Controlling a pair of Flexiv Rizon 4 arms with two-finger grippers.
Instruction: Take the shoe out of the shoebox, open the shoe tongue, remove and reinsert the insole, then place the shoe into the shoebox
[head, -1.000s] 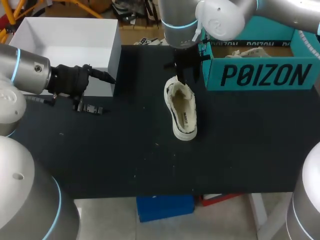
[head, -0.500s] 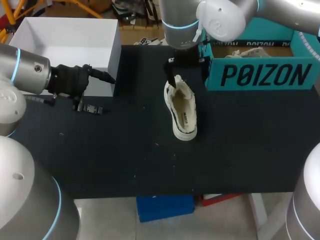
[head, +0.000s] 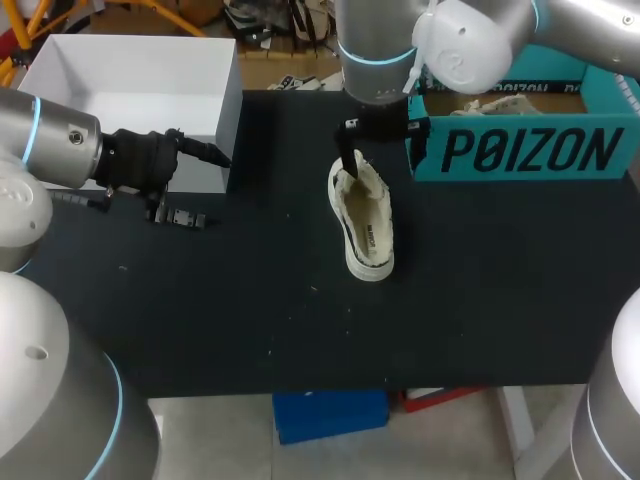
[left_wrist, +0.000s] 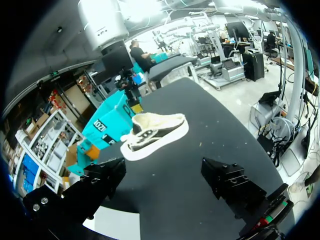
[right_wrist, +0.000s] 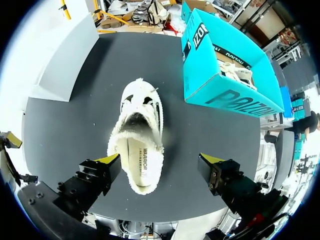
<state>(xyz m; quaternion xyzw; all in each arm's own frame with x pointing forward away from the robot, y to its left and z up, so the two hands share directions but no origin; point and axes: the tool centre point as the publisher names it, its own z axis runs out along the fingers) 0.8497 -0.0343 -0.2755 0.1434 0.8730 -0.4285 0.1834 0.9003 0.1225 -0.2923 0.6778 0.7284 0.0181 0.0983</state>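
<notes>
The left gripper (left_wrist: 164, 170) is seen beside the white open box (head: 130, 70), fingers spread wide and empty. The cream low-top shoe (head: 365, 218) is already out, lying on the matte black counter (head: 250, 300). The right gripper (right_wrist: 159, 160) is poised over it, fingers wide, nothing gripped. Tongue, insole and return to the teal cardboard shoebox (head: 520, 150) are judged outstanding.

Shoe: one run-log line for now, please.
shoe: on table, outside shoebox | right pincer: open, over shoe | left pincer: open, away
</notes>
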